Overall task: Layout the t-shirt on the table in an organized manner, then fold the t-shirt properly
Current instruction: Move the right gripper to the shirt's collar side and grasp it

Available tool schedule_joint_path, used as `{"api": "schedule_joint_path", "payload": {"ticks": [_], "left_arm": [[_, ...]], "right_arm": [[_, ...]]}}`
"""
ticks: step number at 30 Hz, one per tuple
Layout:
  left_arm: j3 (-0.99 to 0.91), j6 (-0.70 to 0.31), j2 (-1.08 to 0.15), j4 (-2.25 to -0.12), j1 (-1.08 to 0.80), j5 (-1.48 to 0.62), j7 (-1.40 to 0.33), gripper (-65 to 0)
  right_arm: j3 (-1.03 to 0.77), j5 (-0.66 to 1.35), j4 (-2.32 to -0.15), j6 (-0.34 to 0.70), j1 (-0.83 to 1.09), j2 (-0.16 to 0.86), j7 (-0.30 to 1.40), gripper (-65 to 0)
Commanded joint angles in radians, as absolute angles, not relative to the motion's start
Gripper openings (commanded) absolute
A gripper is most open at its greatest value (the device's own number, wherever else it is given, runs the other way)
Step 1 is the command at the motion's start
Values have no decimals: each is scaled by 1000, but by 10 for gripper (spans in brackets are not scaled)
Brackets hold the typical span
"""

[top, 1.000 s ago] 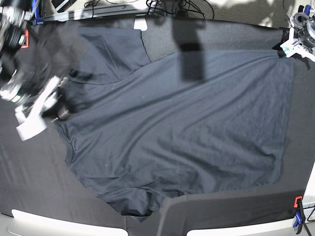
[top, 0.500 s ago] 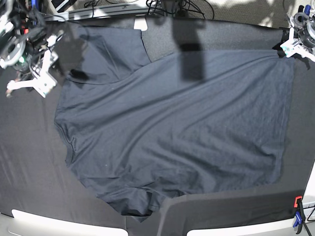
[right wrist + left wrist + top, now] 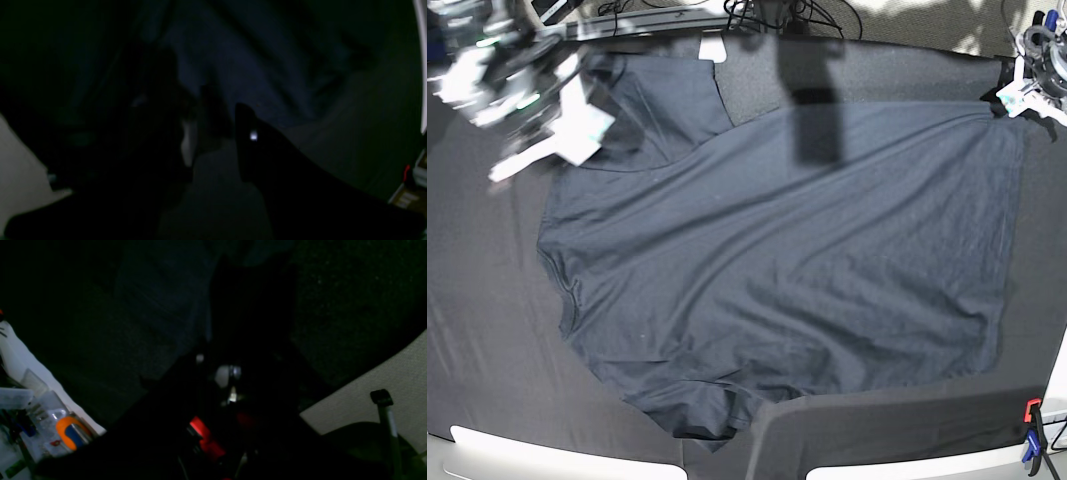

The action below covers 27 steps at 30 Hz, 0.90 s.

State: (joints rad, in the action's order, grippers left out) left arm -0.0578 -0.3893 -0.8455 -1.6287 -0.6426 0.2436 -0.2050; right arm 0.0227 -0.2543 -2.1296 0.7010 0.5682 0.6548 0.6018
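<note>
The t-shirt [image 3: 777,260] lies spread over most of the desk [image 3: 487,340], its body fairly flat with soft creases. One sleeve [image 3: 662,100] is folded up toward the far edge and the other sleeve [image 3: 697,410] is bunched at the near edge. The collar side points to the left of the base view. A dark shadow [image 3: 812,100] crosses the shirt's upper middle.

The right hand [image 3: 547,130] shows only as a motion-blurred white shape above the shirt's far-left corner. In its wrist view two dark fingers [image 3: 247,140] stand apart with dark cloth between them, but that picture is so dim that I cannot tell whether they grip anything.

The left hand [image 3: 1032,70] sits at the far right corner, cut off by the frame edge, just beside the shirt's hem. Its wrist view is dark in the middle, so the fingers can hardly be made out there. It is closed tight, and whether fabric is pinched cannot be told.

A red and blue clamp [image 3: 1032,440] is at the near right edge
</note>
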Motion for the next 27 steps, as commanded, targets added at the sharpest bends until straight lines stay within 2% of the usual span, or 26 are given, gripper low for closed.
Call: {"api": "schedule_joint_path", "payload": {"ticks": [1, 6, 11, 19, 27], "left_arm": [[-65, -381, -862, -1636, -642, 243, -193, -650], [-65, -381, -862, -1636, -642, 243, -192, -650], [-65, -381, -862, -1636, -642, 243, -192, -650], [-65, -381, -862, -1636, -642, 243, -192, -650], [-65, -381, -862, -1636, -640, 243, -193, -650]], "right_arm": [[35, -275, -2140, 698, 565, 671, 611, -462], [88, -374, -2137, 698, 562, 683, 586, -462], [88, -426, -2110, 698, 562, 737, 576, -462], [101, -659, -1966, 672, 562, 750, 331, -463], [229, -765, -1948, 668, 527, 746, 302, -464]]}}
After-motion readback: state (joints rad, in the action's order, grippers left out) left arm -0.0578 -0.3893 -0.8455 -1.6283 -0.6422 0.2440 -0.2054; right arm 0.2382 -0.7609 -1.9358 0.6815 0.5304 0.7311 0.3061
